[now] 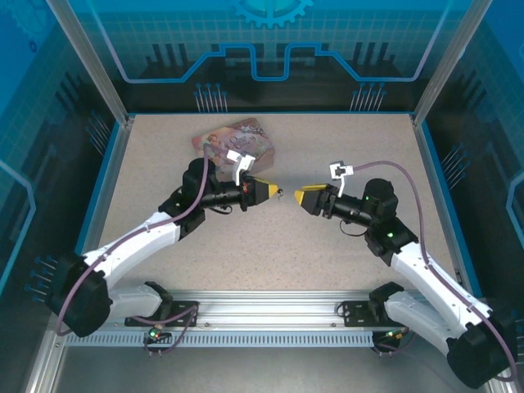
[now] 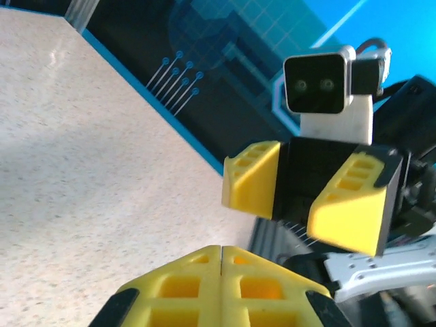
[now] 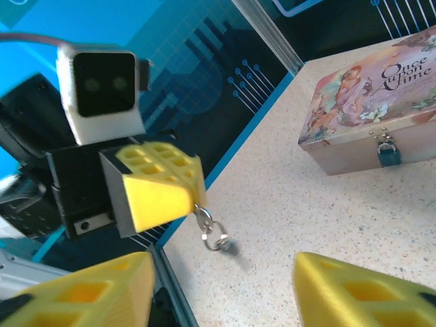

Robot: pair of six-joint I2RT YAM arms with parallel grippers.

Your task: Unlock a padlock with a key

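My left gripper (image 1: 276, 191) is shut, its yellow fingertips (image 2: 204, 262) pressed together. In the right wrist view the left gripper (image 3: 197, 195) pinches the key (image 3: 204, 219), a small metal key with a split ring (image 3: 216, 238) hanging below it, above the table. My right gripper (image 1: 300, 197) faces it a short way off, with its jaws wide open (image 3: 223, 272) and nothing between them. From the left wrist the right gripper (image 2: 272, 210) also looks open. The tiny padlock (image 3: 388, 154) hangs on the clasp of the pink tin (image 3: 371, 116), far from both grippers.
The pink illustrated tin (image 1: 237, 141) lies at the back of the speckled table (image 1: 164, 164), just behind the left arm's wrist. Blue-edged walls and aluminium posts (image 1: 90, 65) enclose the table.
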